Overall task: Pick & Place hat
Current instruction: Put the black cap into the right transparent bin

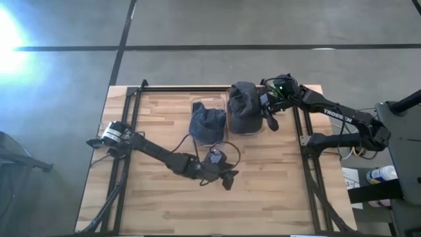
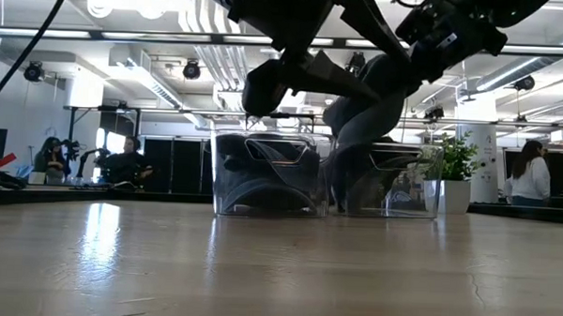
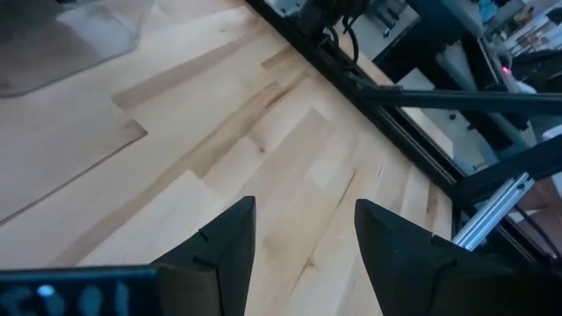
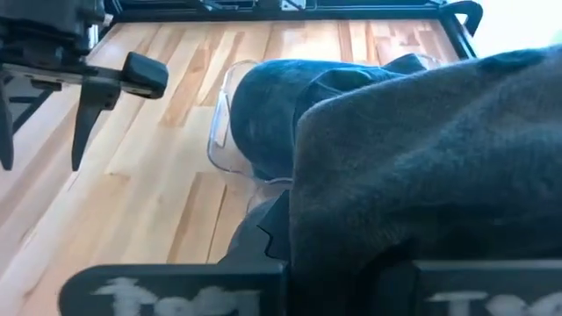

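Observation:
A grey hat (image 1: 243, 105) hangs over the right one of two clear bins (image 2: 386, 188) at the table's far middle. My right gripper (image 1: 268, 110) is shut on it from the hat's right side. The hat fills the right half of the right wrist view (image 4: 421, 167) and shows as a dark drooping shape in the low view (image 2: 363, 119). A blue hat (image 1: 207, 124) sits inside the left bin (image 2: 262, 176). My left gripper (image 1: 227, 176) hovers open over bare wood nearer the table's front, with nothing between its fingers (image 3: 303, 250). My right gripper holds the grey hat by its upper right edge (image 1: 260, 105), coming at it from the table's right side. One finger (image 4: 263, 237) shows beside the cloth; the hat hides the other. The hat hangs slack below the fingers, its lower part (image 2: 351, 174) down inside the right bin.
The two bins stand side by side just inside the black frame's far bar (image 1: 197, 90). Frame rails run down the table's left (image 1: 122, 164) and right (image 1: 309, 171) sides. Bare wood (image 1: 263, 191) stretches toward the near edge. People sit and stand in the room beyond.

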You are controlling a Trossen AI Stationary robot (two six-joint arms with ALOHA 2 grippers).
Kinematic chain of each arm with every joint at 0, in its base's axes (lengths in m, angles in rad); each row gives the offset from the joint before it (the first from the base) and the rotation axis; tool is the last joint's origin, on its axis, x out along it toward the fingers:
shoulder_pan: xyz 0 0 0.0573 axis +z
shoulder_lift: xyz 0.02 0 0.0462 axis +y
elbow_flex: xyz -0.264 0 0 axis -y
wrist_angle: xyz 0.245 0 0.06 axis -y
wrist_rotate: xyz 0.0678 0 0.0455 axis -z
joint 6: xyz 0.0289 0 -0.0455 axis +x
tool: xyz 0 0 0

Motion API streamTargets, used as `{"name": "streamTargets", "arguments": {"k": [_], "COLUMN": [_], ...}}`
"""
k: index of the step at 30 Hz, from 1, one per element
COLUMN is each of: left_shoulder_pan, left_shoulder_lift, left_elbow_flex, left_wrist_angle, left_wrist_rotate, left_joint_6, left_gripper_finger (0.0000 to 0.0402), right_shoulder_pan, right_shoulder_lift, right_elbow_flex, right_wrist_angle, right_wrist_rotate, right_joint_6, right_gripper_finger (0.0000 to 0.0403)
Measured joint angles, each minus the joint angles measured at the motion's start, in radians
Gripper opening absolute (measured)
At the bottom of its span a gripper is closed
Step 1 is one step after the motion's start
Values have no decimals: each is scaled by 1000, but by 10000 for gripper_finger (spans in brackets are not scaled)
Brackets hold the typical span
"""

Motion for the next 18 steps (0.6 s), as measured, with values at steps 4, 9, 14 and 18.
{"name": "streamTargets", "arguments": {"k": [4, 9, 14, 18], "left_shoulder_pan": [0, 0, 0, 0], "left_shoulder_lift": [0, 0, 0, 0], "left_elbow_flex": [0, 0, 0, 0], "left_wrist_angle": [-26, -47, -80, -93], "left_wrist_rotate": [9, 9, 9, 13], "left_joint_6": [-1, -1, -1, 2], "left_gripper_finger": [188, 188, 188, 188], "right_shoulder_pan": [-1, 5, 42, 47], "right_shoulder_lift": [25, 71, 130, 202], "right_elbow_flex": [-20, -52, -54, -54], "right_wrist_angle": [19, 12, -5, -26], "right_wrist_rotate": [6, 9, 12, 5], "right_joint_6": [-11, -15, -11, 50], "right_gripper_finger": [13, 13, 13, 13]}}
